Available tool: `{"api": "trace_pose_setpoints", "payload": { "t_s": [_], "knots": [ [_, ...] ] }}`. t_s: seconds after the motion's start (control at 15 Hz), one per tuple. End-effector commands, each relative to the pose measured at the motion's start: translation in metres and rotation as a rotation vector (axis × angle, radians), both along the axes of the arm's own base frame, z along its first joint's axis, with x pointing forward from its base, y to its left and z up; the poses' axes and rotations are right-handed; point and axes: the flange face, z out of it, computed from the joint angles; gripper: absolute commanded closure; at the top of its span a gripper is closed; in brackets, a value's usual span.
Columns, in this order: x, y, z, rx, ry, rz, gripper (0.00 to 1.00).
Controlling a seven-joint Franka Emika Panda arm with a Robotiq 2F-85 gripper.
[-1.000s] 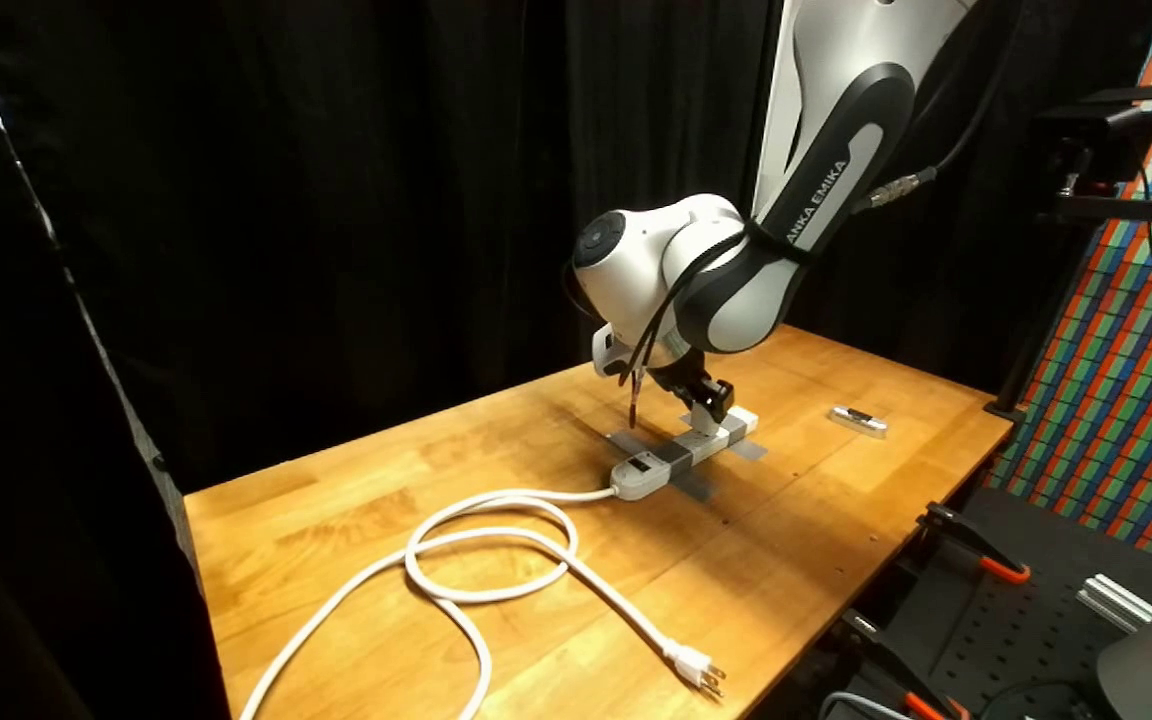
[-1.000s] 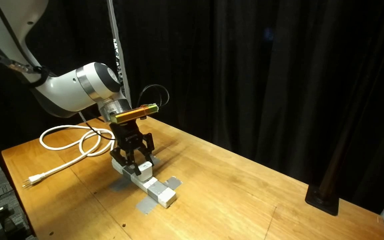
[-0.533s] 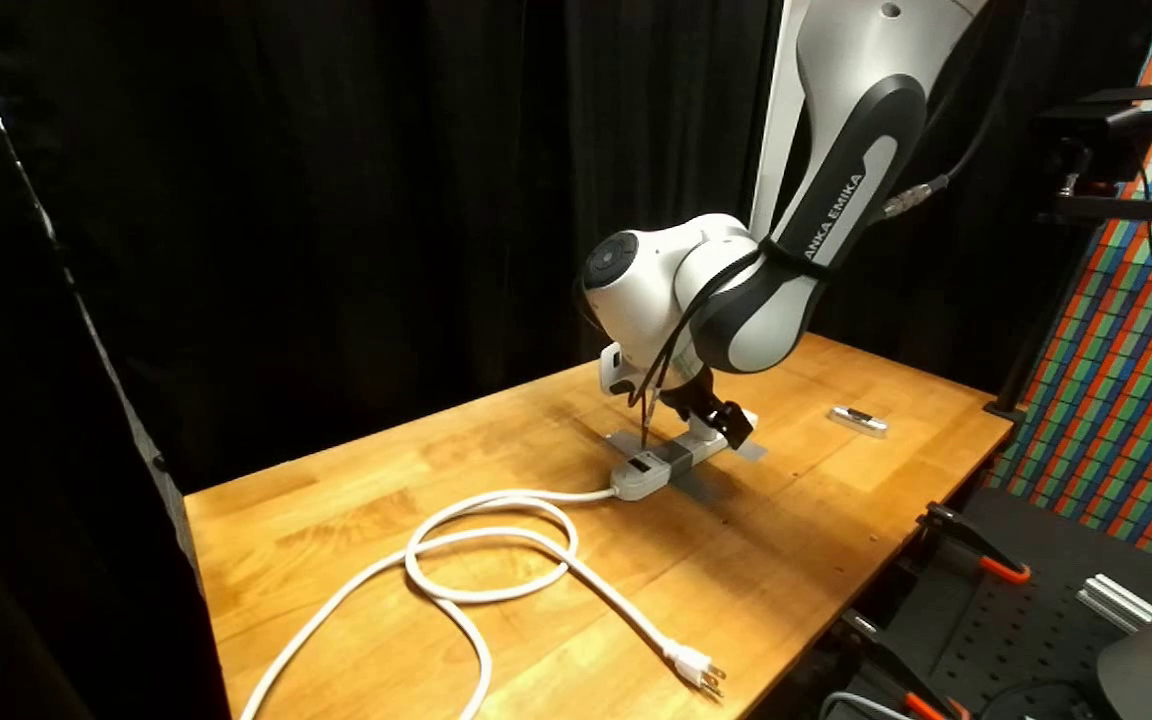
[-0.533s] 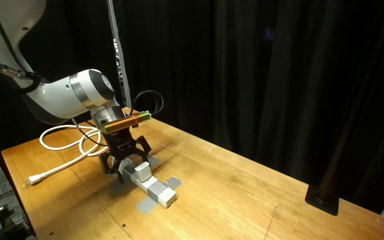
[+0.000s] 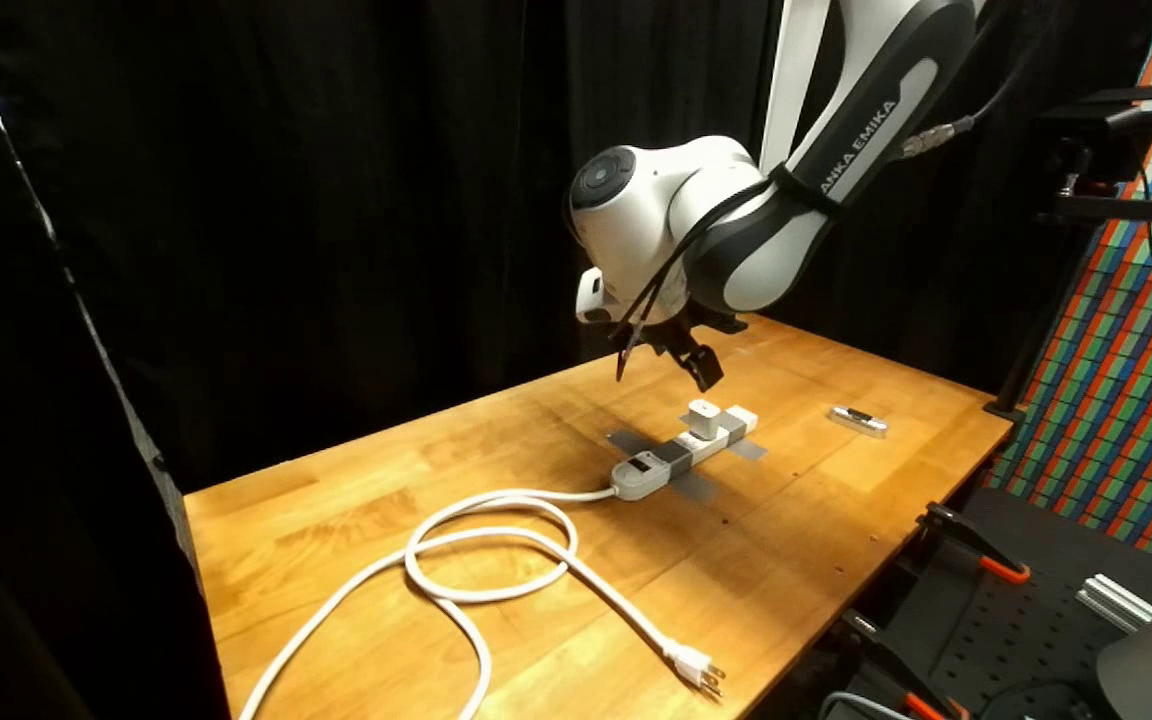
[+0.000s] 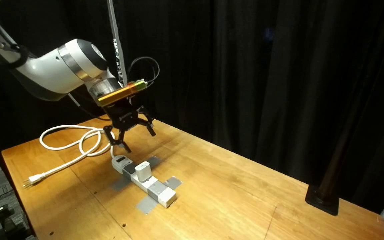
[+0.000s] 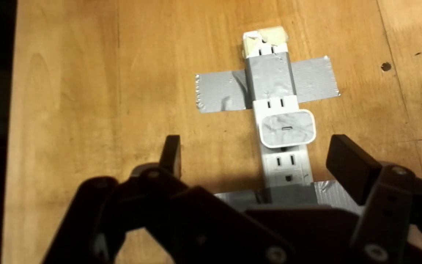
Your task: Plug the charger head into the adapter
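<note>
The charger head [image 5: 703,419] stands upright on the adapter [image 5: 641,475], seated over one of its middle outlets. In an exterior view the white block [image 6: 143,171] sits flush against the strip [image 6: 167,197]; its prongs do not show. Above and behind it, toward the strip's cable end, my gripper [image 6: 140,140] hangs open with nothing held. In the wrist view the fingers [image 7: 352,167] are spread wide, and the charger head [image 7: 288,128] lies ahead of the gap, touched by neither. Free outlets show on the adapter [image 7: 285,170] on either side of the block.
Grey tape [image 7: 224,91] fixes the strip to the wooden table [image 5: 356,500]. Its white cable [image 5: 491,595] coils on the wood and ends in a plug [image 5: 693,668]. A small silver-and-dark object [image 5: 858,421] lies nearby. A black stand base [image 6: 322,200] occupies a far corner.
My fingers were around the charger head a second ago. They have opened and let go, and the arm has drawn back and risen. The block has stayed upright on the adapter.
</note>
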Motion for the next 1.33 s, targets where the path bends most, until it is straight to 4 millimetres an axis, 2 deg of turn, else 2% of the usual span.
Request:
{"api": "trace_pose_setpoints", "payload": {
  "t_s": [0.0,0.13,0.4,0.53,0.73,0.87,1.27],
  "knots": [
    [0.006,-0.015,0.045,0.081,-0.028,-0.028,0.26],
    [0.007,-0.025,0.05,0.163,0.006,-0.03,0.42],
    [0.005,-0.052,0.031,0.33,0.128,-0.065,0.73],
    [0.0,-0.061,0.023,0.375,0.167,-0.064,0.85],
    [-0.006,-0.066,0.019,0.398,0.175,-0.05,0.93],
    [-0.008,-0.066,0.019,0.399,0.155,-0.019,0.86],
    [-0.013,-0.072,0.006,0.397,0.124,0.024,0.86]
  ]
}}
